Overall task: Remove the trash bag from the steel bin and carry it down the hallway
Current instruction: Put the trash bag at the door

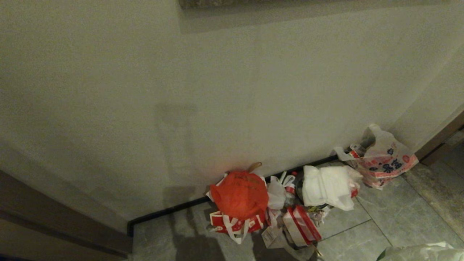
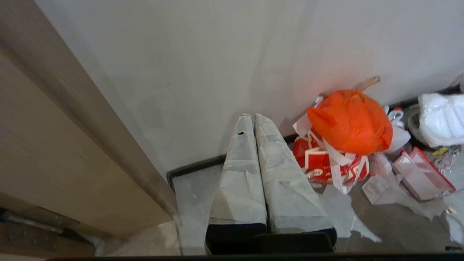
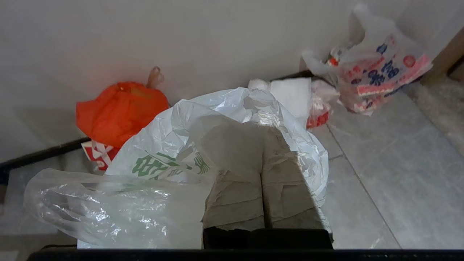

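Around right tool: crinkled translucent white trash bag, green print, clamped; left tool closed, empty.

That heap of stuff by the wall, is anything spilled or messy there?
Yes. Around the orange bag, a red-and-white box lies tipped and papers are strewn over the floor tiles, out of any bag.

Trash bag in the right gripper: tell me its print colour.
Green print on the translucent white trash bag, clearest in the right wrist view.
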Controlling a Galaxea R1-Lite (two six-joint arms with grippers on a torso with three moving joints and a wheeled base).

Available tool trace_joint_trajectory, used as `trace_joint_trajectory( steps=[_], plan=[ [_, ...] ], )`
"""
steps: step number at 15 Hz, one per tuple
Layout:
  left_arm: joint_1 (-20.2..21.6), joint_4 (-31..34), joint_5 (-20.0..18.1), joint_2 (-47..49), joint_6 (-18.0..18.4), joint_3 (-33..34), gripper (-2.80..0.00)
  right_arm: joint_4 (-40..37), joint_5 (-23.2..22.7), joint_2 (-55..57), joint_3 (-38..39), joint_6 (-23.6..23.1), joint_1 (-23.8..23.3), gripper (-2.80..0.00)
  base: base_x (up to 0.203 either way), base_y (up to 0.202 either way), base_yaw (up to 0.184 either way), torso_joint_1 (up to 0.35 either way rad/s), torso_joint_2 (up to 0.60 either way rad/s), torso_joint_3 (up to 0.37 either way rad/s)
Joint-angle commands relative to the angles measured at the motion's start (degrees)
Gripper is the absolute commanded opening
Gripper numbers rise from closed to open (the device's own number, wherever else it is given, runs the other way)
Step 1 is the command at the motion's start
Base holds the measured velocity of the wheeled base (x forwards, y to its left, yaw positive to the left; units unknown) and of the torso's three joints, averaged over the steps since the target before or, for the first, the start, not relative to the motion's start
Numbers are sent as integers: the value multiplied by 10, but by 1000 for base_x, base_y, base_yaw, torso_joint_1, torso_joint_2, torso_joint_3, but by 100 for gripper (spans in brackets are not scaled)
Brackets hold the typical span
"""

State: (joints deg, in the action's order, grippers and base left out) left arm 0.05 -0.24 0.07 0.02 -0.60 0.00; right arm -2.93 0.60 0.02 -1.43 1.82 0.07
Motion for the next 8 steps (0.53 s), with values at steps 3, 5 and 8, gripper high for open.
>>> trace_joint_trajectory(
  steps=[3, 5, 8],
  plan=[
    [0, 0, 1, 1, 0, 0, -280, 0, 0, 1, 0, 0, -1, -280, 0, 0, 0, 2, 2, -200],
    [0, 0, 0, 1, 0, 1, -280, 0, 0, 1, 0, 0, 0, -280, 0, 0, 0, 2, 2, -199],
    [0, 0, 0, 1, 1, 0, -280, -2, 0, 1, -1, -1, 0, -280, 0, 0, 0, 3, 2, -136]
  ],
)
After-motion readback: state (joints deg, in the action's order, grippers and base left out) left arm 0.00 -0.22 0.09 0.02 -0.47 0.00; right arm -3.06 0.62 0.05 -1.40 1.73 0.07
